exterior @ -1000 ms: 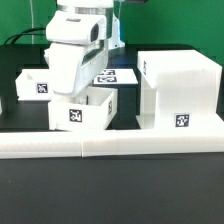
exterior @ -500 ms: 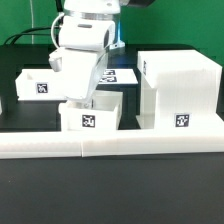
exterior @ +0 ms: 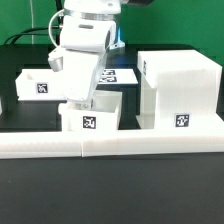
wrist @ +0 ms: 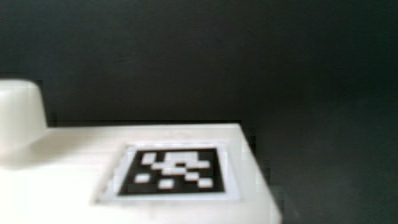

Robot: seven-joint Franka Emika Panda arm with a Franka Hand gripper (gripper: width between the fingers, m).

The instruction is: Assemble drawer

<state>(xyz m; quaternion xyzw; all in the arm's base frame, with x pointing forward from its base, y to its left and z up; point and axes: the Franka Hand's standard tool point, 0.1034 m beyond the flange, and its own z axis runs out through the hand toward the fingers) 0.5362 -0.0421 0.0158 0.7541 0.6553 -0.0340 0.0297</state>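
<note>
**A:** Which step is it on?

**B:** I'd say it's bringing a tray to the shell. The gripper (exterior: 78,104) is down at the rim of the front tray (exterior: 106,120), at the wall on the exterior view's left. The box shell (exterior: 180,92) stands just past the tray's other wall, close to it, though whether they touch I can't make out.

**A:** Has it got hold of the tray?

**B:** I cannot tell. The fingertips drop out of sight at the rim, so the gap between them is hidden. The wrist view doesn't help either, just a white face with a square tag (wrist: 175,170) right under the hand and bare black table (wrist: 214,50) beyond.

**A:** What does the next move need?

**B:** My guess is the tray has to be lined up square with the shell's opening and slid in level. I can't see which face of the shell is open from here.

**A:** Anything inside the trays?

**B:** What shows of the front tray's inside looks empty. The back tray (exterior: 40,85), behind the hand towards the exterior view's left, looks empty too. The marker board (exterior: 118,76) lies flat behind the hand, and the wall strip (exterior: 110,146) runs along in front of it.
</note>
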